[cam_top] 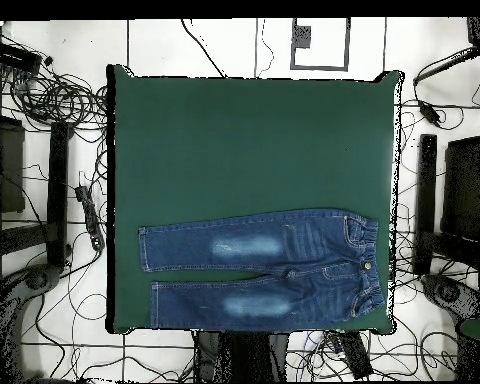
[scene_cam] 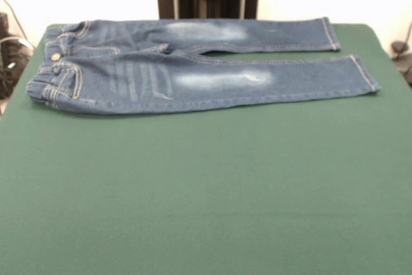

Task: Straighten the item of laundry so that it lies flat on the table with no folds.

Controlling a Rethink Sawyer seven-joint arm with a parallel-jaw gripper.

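While the pincer barely shows, jeans (scene_cam: 193,69) lie flat on table (scene_cam: 206,191).

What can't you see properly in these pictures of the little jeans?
- The underside and back pockets of the small blue denim jeans: both views, hidden because they lie front side up on the dark green felt table.
- Writing on the brass button: both views, too small.
- The robot arm's tool: front view, cut off by the top edge, so open or shut is unknown; overhead view shows none.
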